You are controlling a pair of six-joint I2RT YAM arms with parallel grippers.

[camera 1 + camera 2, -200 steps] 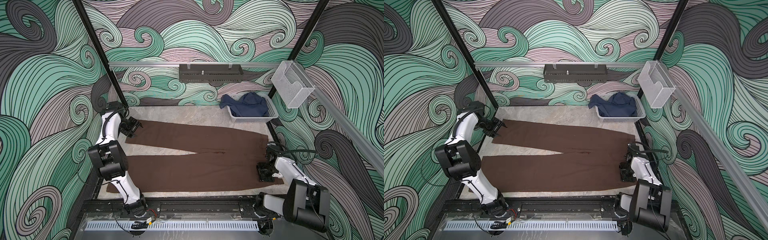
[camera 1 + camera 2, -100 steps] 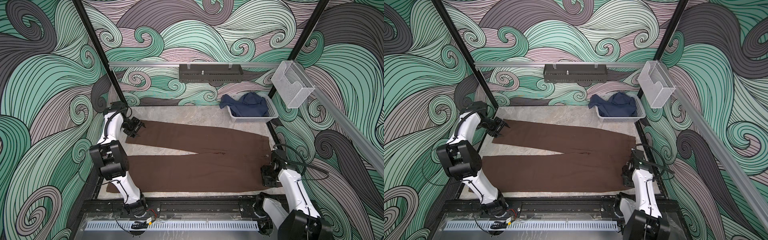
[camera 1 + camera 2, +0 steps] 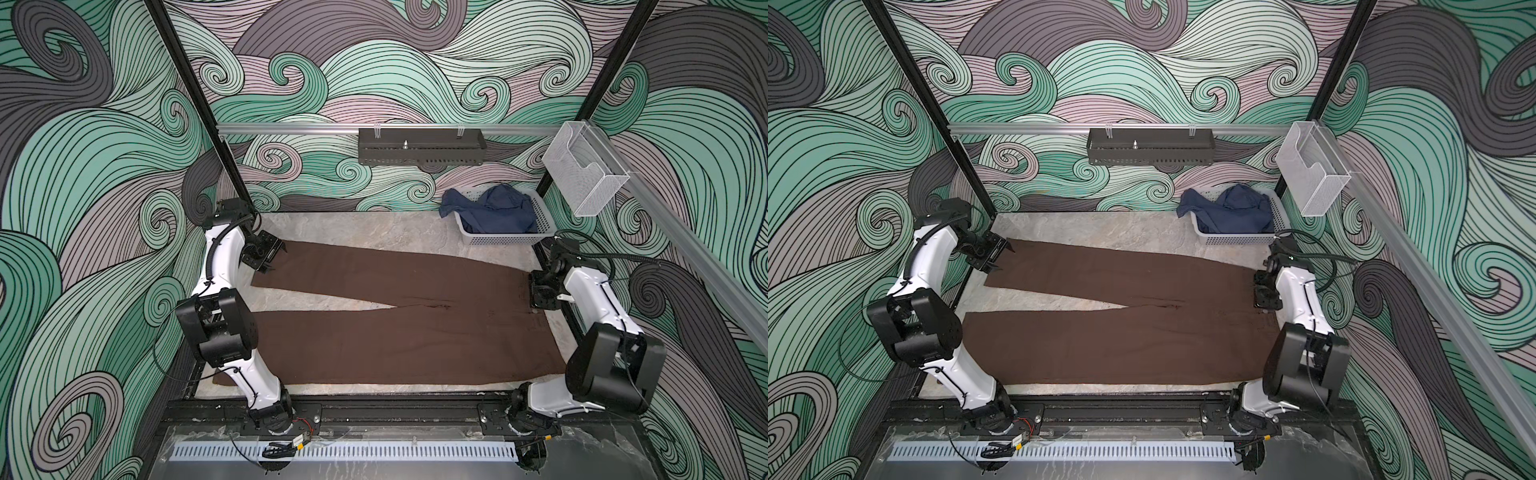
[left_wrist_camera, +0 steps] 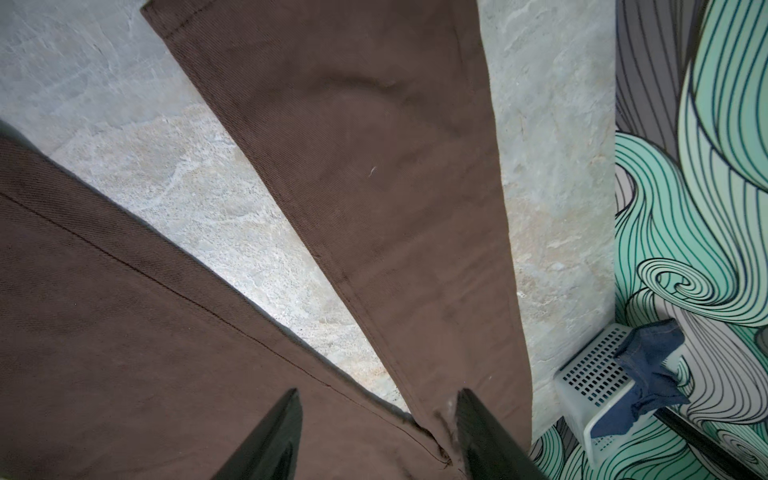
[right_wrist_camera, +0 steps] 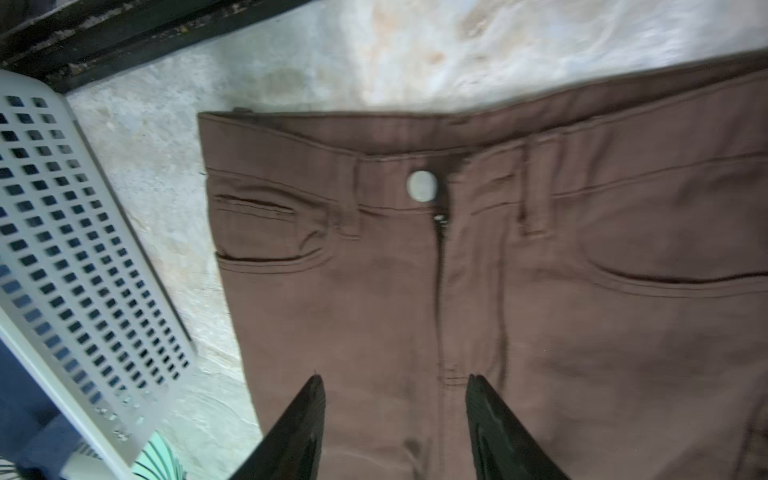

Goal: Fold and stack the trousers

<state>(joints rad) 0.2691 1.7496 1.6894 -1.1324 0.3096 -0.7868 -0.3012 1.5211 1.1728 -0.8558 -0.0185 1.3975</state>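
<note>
Brown cloth covers most of the desk. The trousers lie flat and unfolded on it. Their long axis runs from the left edge to the right edge, with the waist at the right edge and the hems pointing at the left edge.

Both top views give you the whole length. The legs part in a narrow V, the near leg along the near edge and the far leg angling toward the far left corner, with bare desk between them.

Only the right wrist view, slightly blurred, tells you the front faces up: you can see the button, zip and pocket. Only the left wrist view shows you the far leg's stitched hem.

Your left fingers are over that hem end, spread apart with nothing between them. Your right fingers are spread over the fly, also empty.

A basket holding a navy garment stands in the far right corner, near the waist but apart from it.
</note>
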